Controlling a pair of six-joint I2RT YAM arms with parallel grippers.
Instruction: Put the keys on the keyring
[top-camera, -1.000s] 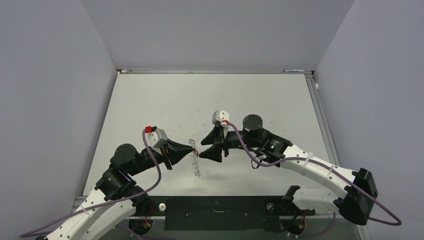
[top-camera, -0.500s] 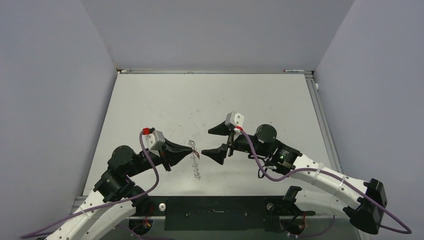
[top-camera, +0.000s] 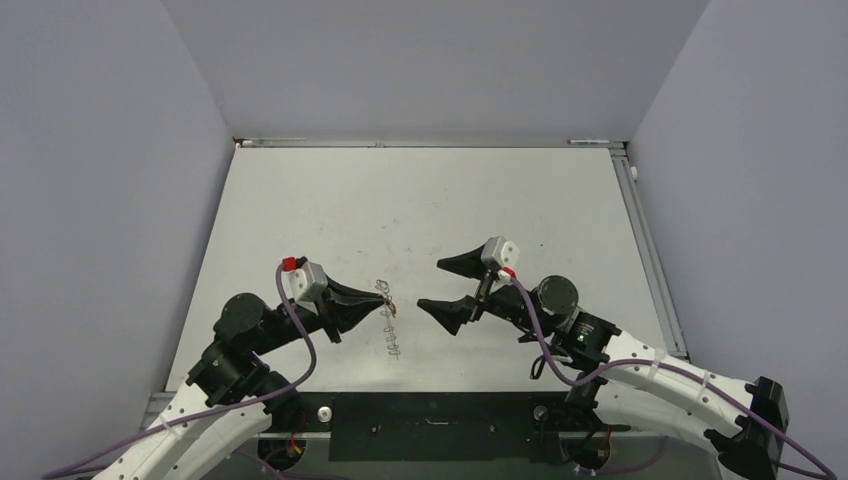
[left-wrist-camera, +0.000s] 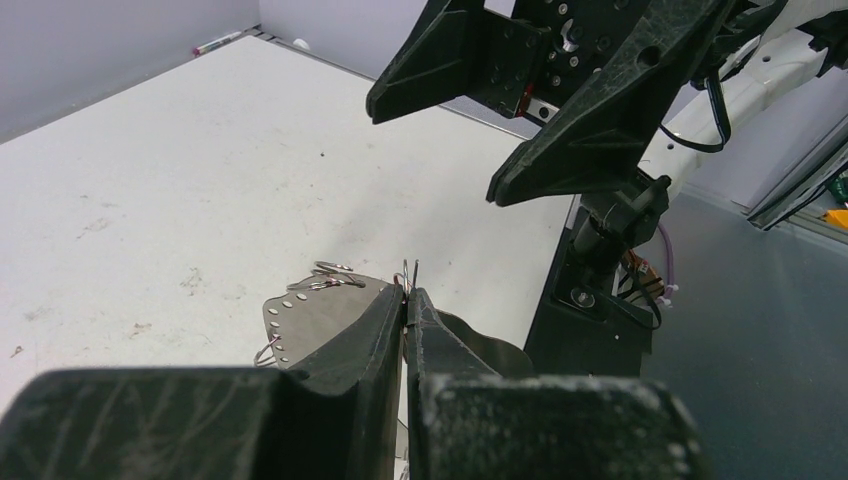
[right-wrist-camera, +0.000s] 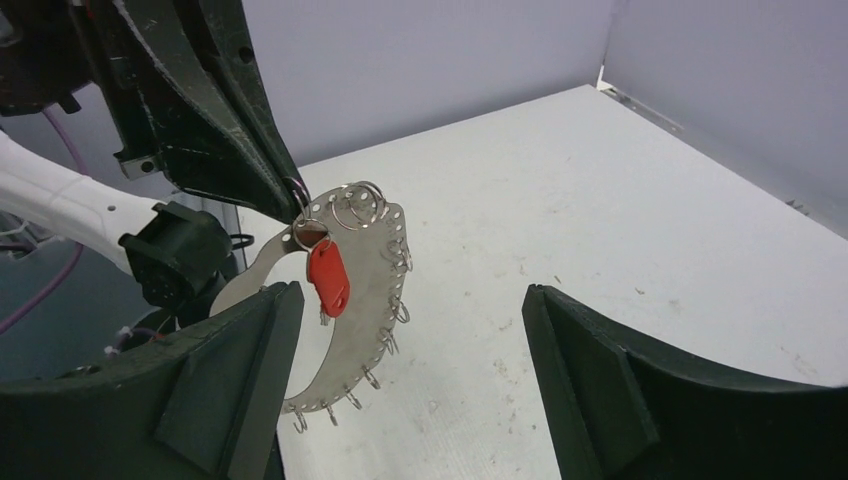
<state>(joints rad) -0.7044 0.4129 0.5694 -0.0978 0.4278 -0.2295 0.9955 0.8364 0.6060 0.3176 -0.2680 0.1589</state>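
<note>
The keyring (right-wrist-camera: 372, 300) is a thin silvery crescent with small loops along its rim. It hangs above the table from my left gripper (left-wrist-camera: 407, 293), which is shut on its top edge. A red-headed key (right-wrist-camera: 328, 277) dangles from a loop near that top, just below the left fingertips (right-wrist-camera: 285, 185). My right gripper (right-wrist-camera: 410, 292) is open and holds nothing. It faces the keyring from the right, a short gap away. From above, the left gripper (top-camera: 385, 298) holds the keyring (top-camera: 393, 330), with the right gripper (top-camera: 432, 283) apart from it.
The white table (top-camera: 420, 200) is walled in by grey panels on three sides. A black base plate (top-camera: 430, 415) runs along the near edge between the arm mounts. A marker (left-wrist-camera: 215, 42) lies at the far edge.
My right gripper has opened wide and pulled back to the right, away from the keyring. The left gripper has stayed shut and shifted only slightly.
</note>
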